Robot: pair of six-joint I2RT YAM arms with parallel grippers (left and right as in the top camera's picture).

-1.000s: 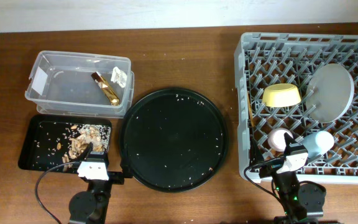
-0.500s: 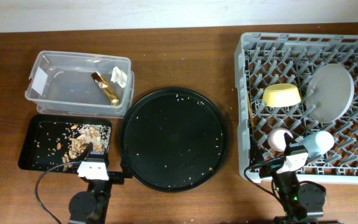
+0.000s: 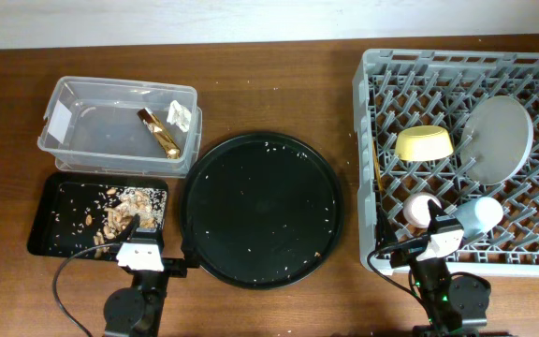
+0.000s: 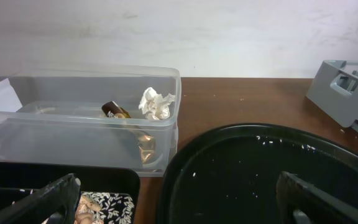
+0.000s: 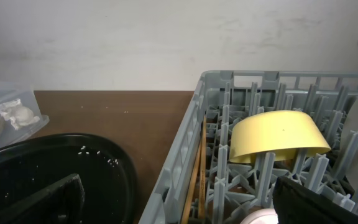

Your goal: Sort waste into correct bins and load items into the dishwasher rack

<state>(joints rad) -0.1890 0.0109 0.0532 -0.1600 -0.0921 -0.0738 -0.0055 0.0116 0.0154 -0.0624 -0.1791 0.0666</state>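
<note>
Nearest, left end effector (image 4: 179, 180) and right end effector (image 5: 178, 182) gape, empty. Beyond: food scraps (image 3: 124, 208) in the shallow black tray (image 3: 50, 234), pink cup (image 3: 421, 210) and blue cup (image 3: 482, 213) in the dishwasher rack (image 3: 367, 140). Farthest: wrapper (image 3: 160, 133) and paper wad (image 3: 180, 115) in the clear tub (image 3: 120, 86); yellow bowl (image 3: 424, 143), plate (image 3: 499, 139) racked.

The place looks like a robot test bench staged as a dishwashing station. A brown wooden table (image 3: 269, 84) stands against a plain white wall (image 4: 179, 31), a commercial-style grey dishwasher rack (image 3: 368, 140) sits just ahead of the right gripper (image 5: 176, 193), and arm bases (image 3: 134, 309) with loose black cables (image 3: 57, 285) lie behind it.
</note>
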